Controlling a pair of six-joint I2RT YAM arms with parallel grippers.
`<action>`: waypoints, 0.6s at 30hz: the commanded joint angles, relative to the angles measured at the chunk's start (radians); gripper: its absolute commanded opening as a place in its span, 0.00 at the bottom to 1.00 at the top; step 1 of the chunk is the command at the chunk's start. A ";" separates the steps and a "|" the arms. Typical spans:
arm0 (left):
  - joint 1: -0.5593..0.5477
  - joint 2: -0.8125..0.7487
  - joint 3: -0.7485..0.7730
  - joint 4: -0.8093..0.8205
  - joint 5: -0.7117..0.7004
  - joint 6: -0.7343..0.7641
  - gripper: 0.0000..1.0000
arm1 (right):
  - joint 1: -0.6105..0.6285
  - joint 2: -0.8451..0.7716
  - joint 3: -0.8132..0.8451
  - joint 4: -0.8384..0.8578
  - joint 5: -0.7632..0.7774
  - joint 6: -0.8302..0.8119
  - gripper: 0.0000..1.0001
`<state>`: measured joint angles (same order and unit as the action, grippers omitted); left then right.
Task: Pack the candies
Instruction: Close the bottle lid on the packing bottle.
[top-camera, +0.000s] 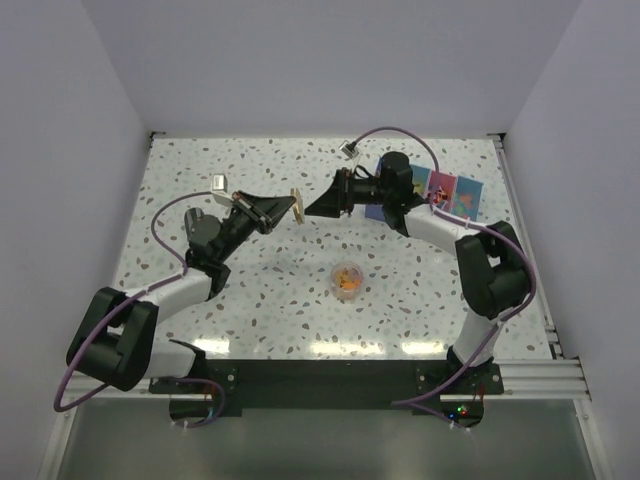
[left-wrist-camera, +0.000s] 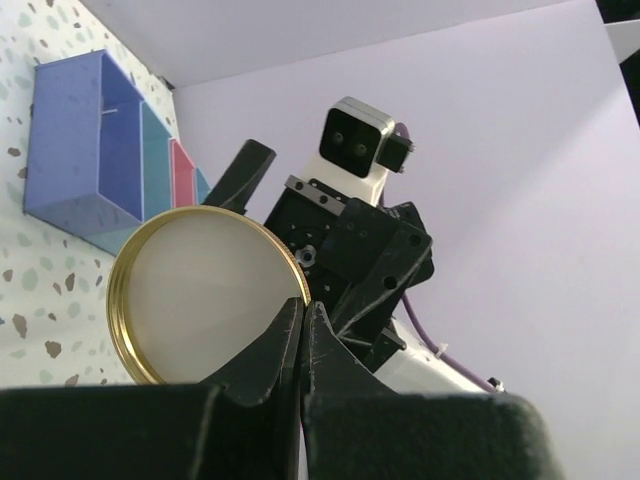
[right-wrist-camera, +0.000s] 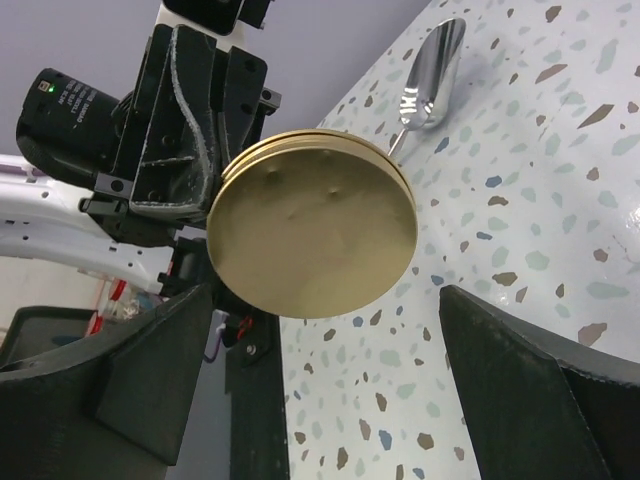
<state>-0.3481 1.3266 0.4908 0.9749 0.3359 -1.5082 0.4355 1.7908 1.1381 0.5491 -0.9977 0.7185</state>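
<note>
The candies (top-camera: 347, 282), mostly orange, lie in a small clear round jar (top-camera: 347, 268) standing open on the table in front of both arms. My left gripper (top-camera: 288, 208) is shut on the rim of the jar's gold-tan lid (left-wrist-camera: 205, 290) and holds it on edge in the air; the lid also shows in the right wrist view (right-wrist-camera: 312, 237) and from above (top-camera: 296, 203). My right gripper (top-camera: 318, 208) is open and empty, facing the lid from the right, a short gap away.
A blue, teal and pink compartment box (top-camera: 445, 192) sits at the back right, behind the right arm; it also shows in the left wrist view (left-wrist-camera: 100, 150). A metal scoop (right-wrist-camera: 432, 65) lies on the table beyond the lid. White walls close the table's sides.
</note>
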 joint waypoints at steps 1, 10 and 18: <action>0.008 -0.001 0.022 0.114 0.021 -0.020 0.00 | 0.009 0.021 0.063 0.069 -0.033 -0.004 0.99; 0.008 0.011 0.020 0.130 0.031 -0.041 0.00 | 0.023 0.054 0.118 0.045 -0.006 -0.036 0.99; 0.009 0.020 0.025 0.130 0.034 -0.037 0.00 | 0.035 0.067 0.141 0.077 -0.024 -0.019 0.99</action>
<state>-0.3470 1.3430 0.4911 1.0386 0.3553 -1.5349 0.4545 1.8606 1.2343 0.5560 -1.0107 0.7139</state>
